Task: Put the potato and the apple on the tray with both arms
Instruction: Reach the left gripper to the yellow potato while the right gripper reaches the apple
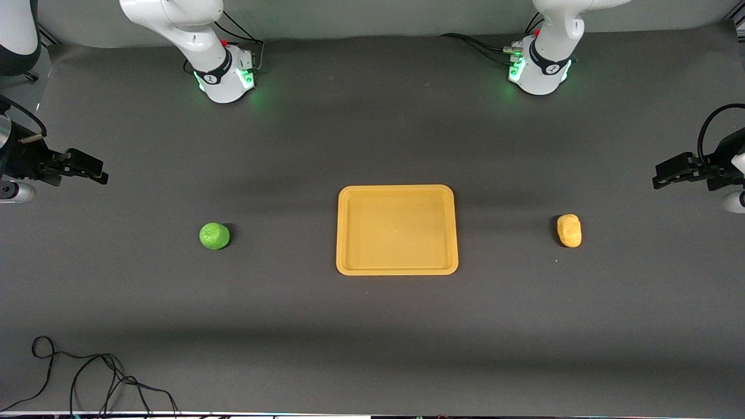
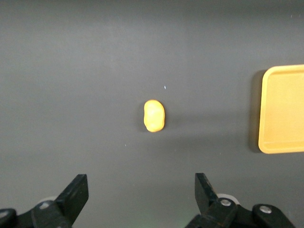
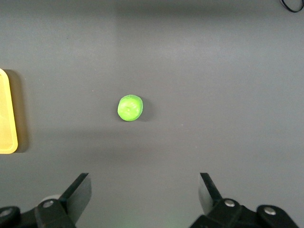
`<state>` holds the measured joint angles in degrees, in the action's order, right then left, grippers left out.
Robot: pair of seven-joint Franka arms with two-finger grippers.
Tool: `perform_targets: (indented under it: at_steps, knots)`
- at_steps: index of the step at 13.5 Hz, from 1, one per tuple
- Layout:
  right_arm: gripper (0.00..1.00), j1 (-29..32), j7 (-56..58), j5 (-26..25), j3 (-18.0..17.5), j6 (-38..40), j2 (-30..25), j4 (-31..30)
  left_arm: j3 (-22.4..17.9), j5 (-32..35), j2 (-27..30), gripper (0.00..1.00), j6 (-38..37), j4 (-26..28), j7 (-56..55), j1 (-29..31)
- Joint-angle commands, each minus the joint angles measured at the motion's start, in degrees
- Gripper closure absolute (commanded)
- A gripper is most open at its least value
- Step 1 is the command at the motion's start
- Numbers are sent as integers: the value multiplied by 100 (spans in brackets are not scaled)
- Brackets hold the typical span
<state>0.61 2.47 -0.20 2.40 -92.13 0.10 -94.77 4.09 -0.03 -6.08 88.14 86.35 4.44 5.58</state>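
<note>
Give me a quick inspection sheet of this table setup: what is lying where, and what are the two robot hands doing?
Surface: dark grey table, flat, no spills seen.
Job's things: empty tray mid-table; apple beside it toward the right arm's end; potato beside it toward the left arm's end. Neither is on the tray, and both lie apart from it.
Clutter: nothing seen.
Grippers: left end effector open, up over the table near the potato, holding nothing; right end effector open, up over the table near the apple, holding nothing.
Cables: loose black cable on the table edge nearest the front camera; more cables at the arm bases.
Surroundings: nothing seen.
</note>
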Motion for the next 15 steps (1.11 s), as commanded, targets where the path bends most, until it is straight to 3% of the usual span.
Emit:
perform_targets:
  at_steps: [1, 3, 5, 8, 10, 15]
  knots:
    - [0, -17, 113, 2, 24, 81, -10, 73, 21, 73, 28, 0, -227, -93, -110, -40]
    - [0, -9, 113, 2, 24, 81, 7, 81, 21, 82, 45, 0, -228, -49, -136, -40]
    - [0, -9, 61, 2, 24, 81, 16, 81, 39, 82, 80, 0, 25, 327, -58, -31]
    - [0, -9, 34, 11, 24, 73, 43, 99, 39, 82, 300, 0, 1981, 2055, -31, -22]
    - [0, -35, 34, 2, 15, 73, 95, 99, 39, 82, 152, 0, 2591, 2892, -22, -40]
    - [0, -175, 25, 168, -38, -102, 219, 12, 48, 73, -647, 0, 4252, 4020, -13, -75]
